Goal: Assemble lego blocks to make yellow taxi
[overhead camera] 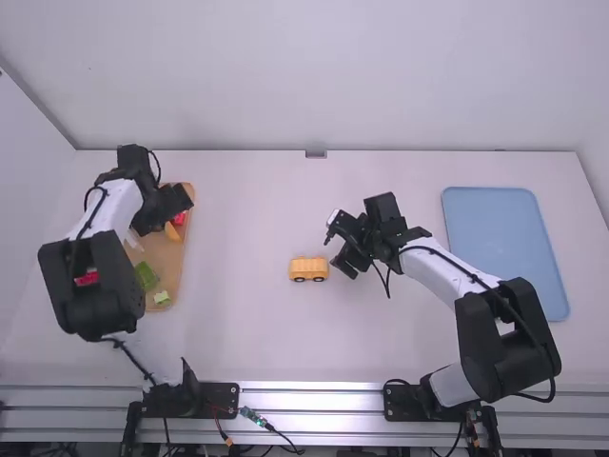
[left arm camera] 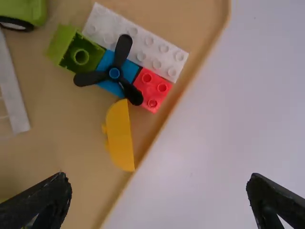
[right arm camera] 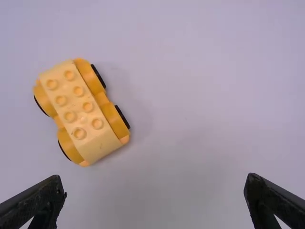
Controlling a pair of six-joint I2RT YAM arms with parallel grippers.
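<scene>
Tray edge seems beneath left gripper's spread fingers.

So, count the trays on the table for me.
2: a wooden tray at the left of the high view, partly hidden by the left arm, and a blue tray at the right.

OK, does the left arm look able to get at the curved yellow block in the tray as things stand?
Probably yes: the left pincer is open and the curved yellow block has free sides, though a black propeller blade sits close to one end.
</scene>
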